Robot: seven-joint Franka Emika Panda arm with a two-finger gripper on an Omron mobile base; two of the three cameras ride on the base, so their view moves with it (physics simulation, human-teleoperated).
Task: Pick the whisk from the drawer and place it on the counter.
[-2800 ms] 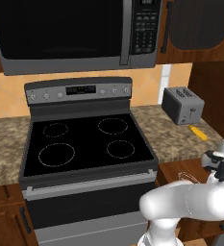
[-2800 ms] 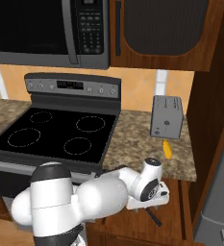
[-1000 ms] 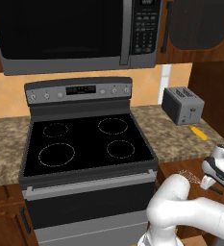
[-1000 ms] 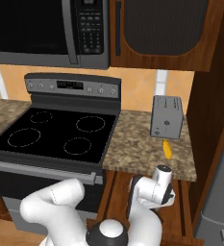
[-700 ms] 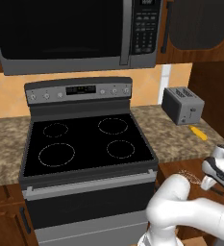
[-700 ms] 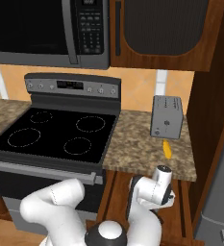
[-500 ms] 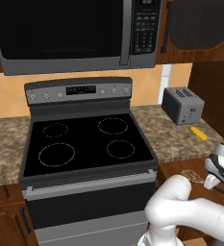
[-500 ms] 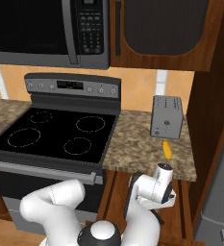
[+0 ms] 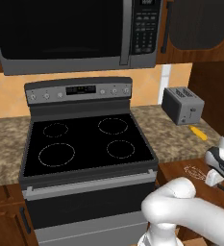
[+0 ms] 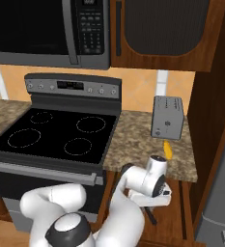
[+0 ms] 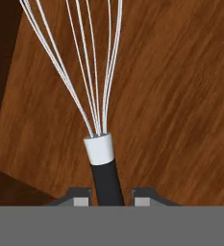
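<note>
The whisk point(image 11: 100, 149) has a silvery wire head, a white collar and a black handle. It points away from my hand over the drawer's wooden floor point(image 11: 180, 96). My gripper point(image 11: 108, 194) is shut on the handle just behind the collar, one tip on each side. In the left base view the wire head point(image 9: 195, 171) shows over the open drawer point(image 9: 176, 168), left of my gripper point(image 9: 213, 178). From the right base side my gripper point(image 10: 157, 195) hangs over the drawer point(image 10: 174, 217), just below the edge of the granite counter point(image 10: 133, 140).
A silver toaster point(image 9: 182, 104) stands at the back of the counter, with a small yellow oblong object point(image 9: 197, 132) in front of it. The black stovetop point(image 9: 84, 144) lies to the left, under a microwave point(image 9: 75, 33). A tall dark cabinet side point(image 10: 215, 120) closes the right.
My hand has risen slightly over the drawer, and the whisk head has shifted a little with it. The base has stayed put.
</note>
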